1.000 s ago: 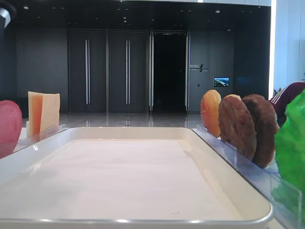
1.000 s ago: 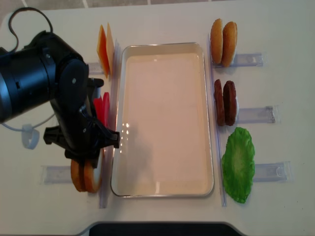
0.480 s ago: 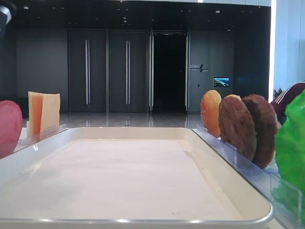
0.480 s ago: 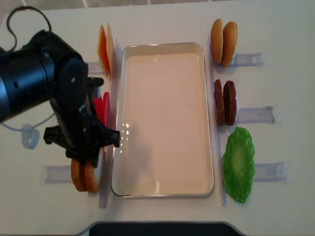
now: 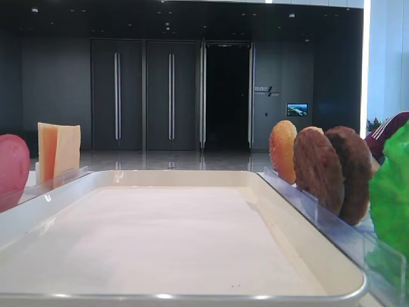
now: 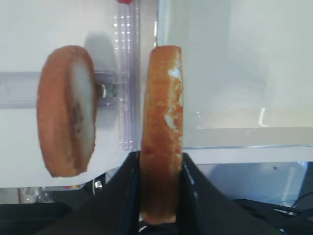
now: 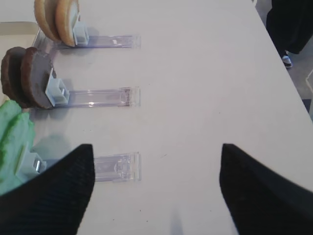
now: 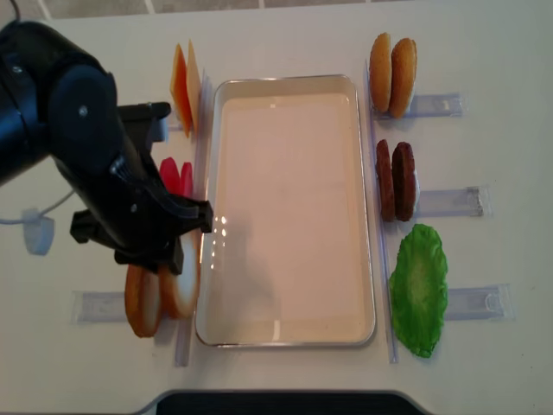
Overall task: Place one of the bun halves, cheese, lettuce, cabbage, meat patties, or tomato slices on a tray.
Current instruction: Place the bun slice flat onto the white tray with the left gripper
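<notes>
My left gripper [image 6: 160,196] is shut on a golden bun half [image 6: 162,127] held on edge, its pale face toward the white tray [image 6: 234,73]. From above, this bun half [image 8: 183,281] hangs at the left rim of the tray [image 8: 285,216], under the left arm. A second bun half [image 8: 141,301] stands in the clear rack beside it and also shows in the left wrist view [image 6: 66,110]. My right gripper [image 7: 154,191] is open over bare table, right of the lettuce [image 7: 12,147].
Cheese [image 8: 183,86] and tomato slices [image 8: 177,177] stand left of the tray. On its right are two more bun halves [image 8: 392,62], meat patties [image 8: 396,180] and lettuce [image 8: 418,287]. Clear racks [image 7: 98,97] stick out from them. The tray's inside is bare.
The left gripper has lifted one bun half out of its rack and shifted it right toward the tray's rim. The left arm has risen. The right gripper has not visibly moved.
</notes>
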Action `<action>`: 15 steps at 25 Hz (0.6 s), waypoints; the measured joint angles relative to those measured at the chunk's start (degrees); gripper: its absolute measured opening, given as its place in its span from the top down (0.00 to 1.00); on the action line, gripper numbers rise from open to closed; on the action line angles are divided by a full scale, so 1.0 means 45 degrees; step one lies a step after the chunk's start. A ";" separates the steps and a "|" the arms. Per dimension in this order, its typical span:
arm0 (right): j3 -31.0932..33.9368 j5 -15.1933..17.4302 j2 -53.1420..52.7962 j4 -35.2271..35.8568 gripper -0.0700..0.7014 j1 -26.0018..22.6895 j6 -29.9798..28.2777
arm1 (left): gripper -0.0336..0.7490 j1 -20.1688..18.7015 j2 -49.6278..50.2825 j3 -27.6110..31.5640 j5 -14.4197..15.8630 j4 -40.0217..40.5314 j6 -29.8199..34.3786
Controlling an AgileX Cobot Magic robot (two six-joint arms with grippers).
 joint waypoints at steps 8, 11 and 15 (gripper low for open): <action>0.0000 0.0000 0.0000 0.0000 0.22 0.0000 0.0000 | 0.77 0.0000 -0.1807 -0.0010 -0.2142 -0.2399 0.1631; 0.0000 0.0000 0.0000 0.0000 0.22 0.0000 0.0000 | 0.77 0.0000 -0.1918 -0.0010 -0.3019 -0.3919 0.3207; 0.0000 0.0000 0.0000 0.0000 0.22 0.0000 0.0000 | 0.77 0.0038 -0.1918 0.0107 -0.4042 -0.5321 0.5081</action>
